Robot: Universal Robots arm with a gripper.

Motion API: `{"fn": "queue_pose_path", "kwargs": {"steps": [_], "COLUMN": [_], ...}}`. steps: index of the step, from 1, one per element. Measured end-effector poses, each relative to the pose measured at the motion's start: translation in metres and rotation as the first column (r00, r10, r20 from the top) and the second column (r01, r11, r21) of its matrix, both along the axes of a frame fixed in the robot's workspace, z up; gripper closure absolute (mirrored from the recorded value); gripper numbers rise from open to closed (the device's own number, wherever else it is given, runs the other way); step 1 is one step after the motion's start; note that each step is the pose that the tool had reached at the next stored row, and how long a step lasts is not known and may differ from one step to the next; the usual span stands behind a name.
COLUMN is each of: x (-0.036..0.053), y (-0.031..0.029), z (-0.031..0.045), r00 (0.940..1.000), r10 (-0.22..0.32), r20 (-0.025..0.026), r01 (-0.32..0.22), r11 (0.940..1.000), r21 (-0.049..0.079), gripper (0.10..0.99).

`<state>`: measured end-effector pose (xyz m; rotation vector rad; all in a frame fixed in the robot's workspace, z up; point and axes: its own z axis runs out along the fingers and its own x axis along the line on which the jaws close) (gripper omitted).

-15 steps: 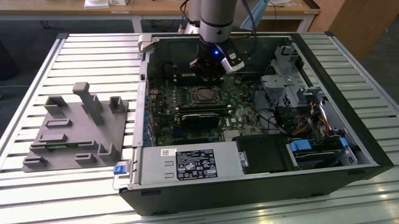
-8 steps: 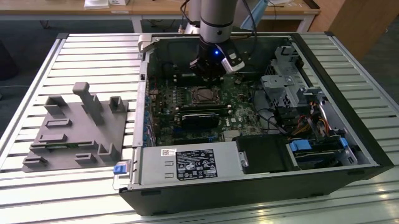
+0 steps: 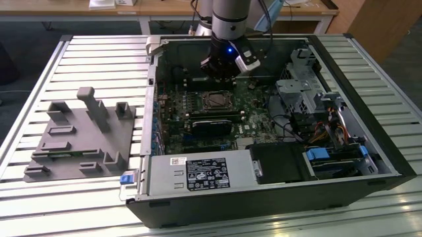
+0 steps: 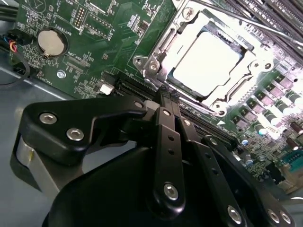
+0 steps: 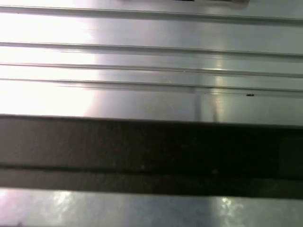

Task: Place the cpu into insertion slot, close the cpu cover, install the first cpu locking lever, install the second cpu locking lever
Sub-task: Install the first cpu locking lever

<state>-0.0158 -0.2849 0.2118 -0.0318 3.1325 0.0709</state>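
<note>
A ribbed metal table (image 3: 99, 54) shines under bright overhead light. Behind it in the exterior view runs a wooden bench (image 3: 165, 9) with papers (image 3: 112, 4) on top, a wooden cabinet (image 3: 379, 22) at the exterior view's right, and dark floor (image 3: 26, 47) below.

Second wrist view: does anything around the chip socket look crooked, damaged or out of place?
Nothing stands out. The chip lies flat and square in its socket, framed evenly by the metal cover. The hand sits beside it with its fingers together, holding nothing.
</note>
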Motion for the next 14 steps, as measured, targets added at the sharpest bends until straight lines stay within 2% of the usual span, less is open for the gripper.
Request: {"fn": "queue_pose_path", "kwargs": {"steps": [14], "x": [0.0000], "y": [-0.0055], "z": [0.0001], "r00": [1.0000], "r10": [0.000], "r20": [-0.0001], "r01": [0.000], "r11": [1.0000], "r21": [-0.001], "gripper": [0.980]}}
